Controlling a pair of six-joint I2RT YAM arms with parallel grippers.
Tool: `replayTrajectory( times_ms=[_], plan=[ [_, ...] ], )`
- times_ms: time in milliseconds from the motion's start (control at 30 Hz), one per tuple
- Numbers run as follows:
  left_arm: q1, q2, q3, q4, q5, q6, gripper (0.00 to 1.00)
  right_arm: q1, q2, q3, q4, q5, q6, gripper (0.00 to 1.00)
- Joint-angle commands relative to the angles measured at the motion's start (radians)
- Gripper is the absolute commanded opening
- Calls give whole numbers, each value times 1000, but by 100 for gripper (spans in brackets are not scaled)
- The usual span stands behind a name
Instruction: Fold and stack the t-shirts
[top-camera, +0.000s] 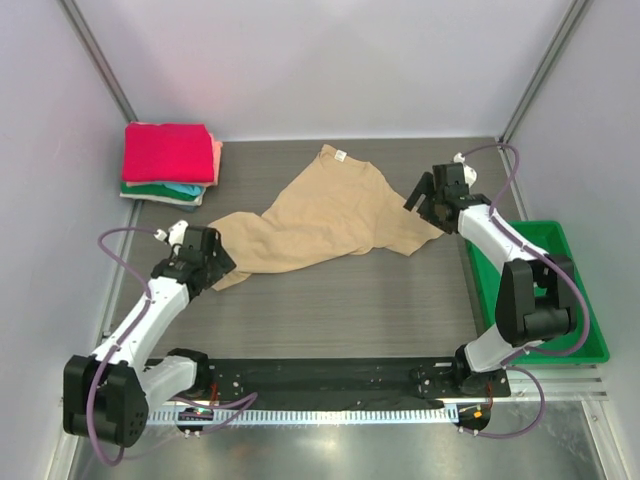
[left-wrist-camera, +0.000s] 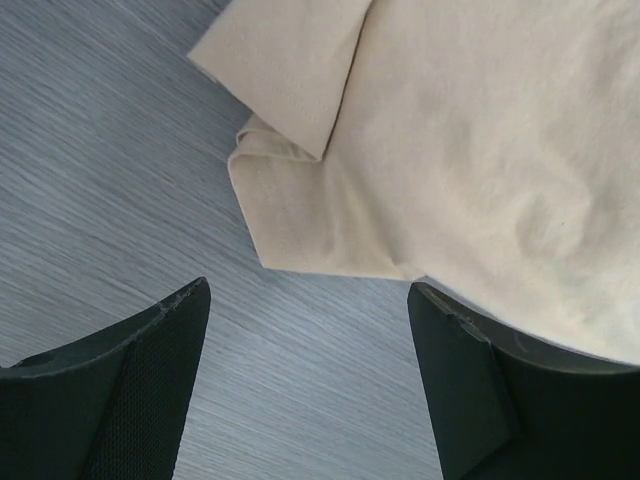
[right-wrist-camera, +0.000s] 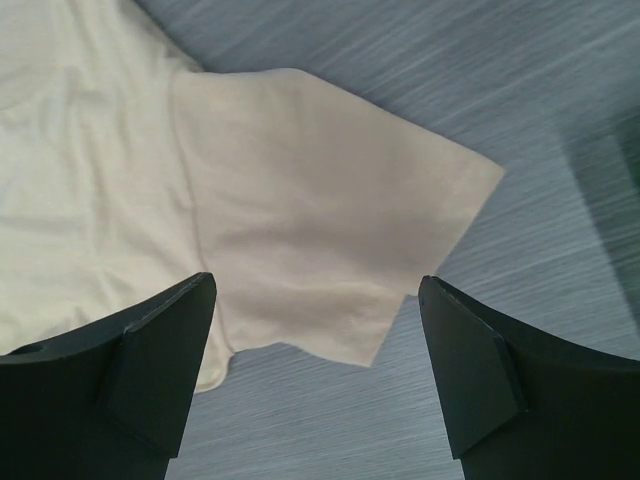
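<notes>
Left tool (left-wrist-camera: 308, 290): It is open, with its two fingers spread wide and nothing between them. It hangs low over the table (top-camera: 350, 310), just beside a bottom corner of the tan shirt (top-camera: 325, 215).

Right tool (right-wrist-camera: 317, 282): It is open too and holds nothing. It hangs over one sleeve (right-wrist-camera: 330, 210) of the tan shirt, and the end of the sleeve lies between its two fingers.

Tan shirt: It lies in the middle of the table, between the two tools. It is spread out but crumpled. A bit of cloth near the left tool is flipped over on itself. It is not folded.

Stack (top-camera: 168, 162): It sits in the far left corner, well apart from the tan shirt. A pink-red shirt is on top, a salmon one peeks out under it, and green and teal ones are at the bottom. All look neatly folded.

Green tray (top-camera: 592, 330): It sits on the right side of the table, by the right arm.

Done: The bright shirts look folded and stacked.

Left to do: I think only the tan shirt is left. It needs to be pulled flat, folded small and put on the stack. Neither tool has grabbed it yet.
</notes>
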Motion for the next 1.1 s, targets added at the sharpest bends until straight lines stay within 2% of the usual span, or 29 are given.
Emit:
replayTrajectory(
  times_ms=[0,333,533,633,667,733,767,833,867,900,967,1067],
  plan=[
    [-36,17,-5,17,28,3,80,-24,14,-21,9,69,-14,89],
    [-57,202,-13,34,79,0,78,-93,126,-99,64,16,21,89],
    [-56,327,19,81,67,12,76,-96,182,-113,121,-24,32,84],
    [-54,406,70,85,56,38,68,-97,206,-129,176,-76,44,73],
    [-54,426,85,80,54,44,67,-96,225,-132,190,-89,54,63],
    [-51,490,131,75,48,63,61,-96,240,-133,225,-122,63,48],
    [-47,512,148,66,48,69,56,-96,254,-133,236,-130,66,36],
    [-40,563,213,51,45,96,47,-94,258,-127,262,-136,68,23],
    [-37,599,232,34,42,104,33,-94,260,-124,269,-180,66,11],
    [-34,609,252,25,32,107,3,-96,255,-115,272,-187,64,6],
    [-36,582,274,9,12,109,0,-96,237,-110,266,-196,66,1],
    [-42,443,248,3,22,102,0,-94,156,-119,238,-196,74,1]
  ],
)
